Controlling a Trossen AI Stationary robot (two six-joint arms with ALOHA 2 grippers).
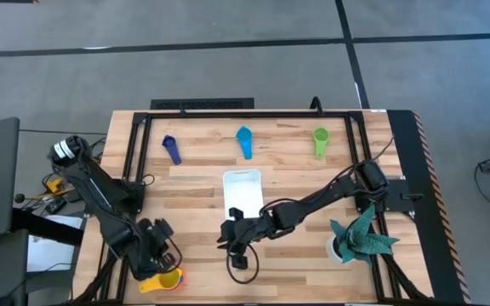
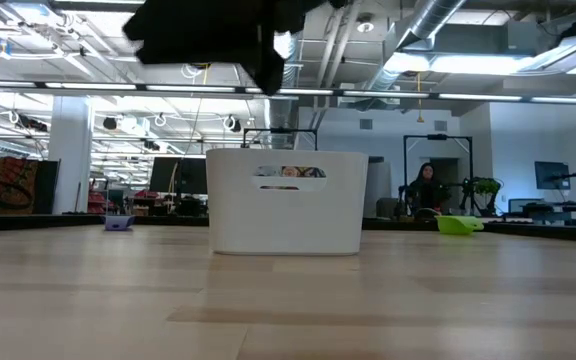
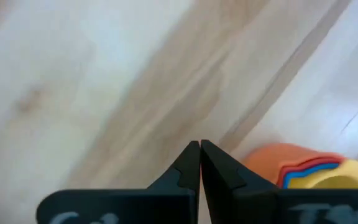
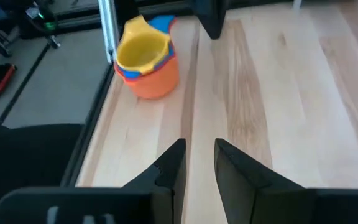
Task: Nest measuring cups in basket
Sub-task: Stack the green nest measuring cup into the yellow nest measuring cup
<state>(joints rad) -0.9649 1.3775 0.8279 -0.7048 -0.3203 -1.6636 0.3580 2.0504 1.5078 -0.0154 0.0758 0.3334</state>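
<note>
A nested stack of cups (image 4: 146, 59), orange outermost with red, blue and yellow inside, stands on its base near the table's near left corner (image 1: 167, 279). My left gripper (image 3: 199, 149) is shut, just above the table beside the stack (image 3: 309, 169), with nothing between its fingers. My right gripper (image 4: 199, 146) is open and holds nothing; it hovers off the near end of the white basket (image 1: 242, 194), pointing toward the stack. A dark blue cup (image 1: 171, 149), a light blue cup (image 1: 244, 140) and a green cup (image 1: 320, 141) lie along the far side.
A teal folded-paper plant (image 1: 361, 238) stands at the right, beside my right arm. A black frame rail (image 4: 107, 28) runs along the table's left edge, close to the stack. Bare wood lies between basket and stack. A person (image 2: 426, 187) sits far behind the table.
</note>
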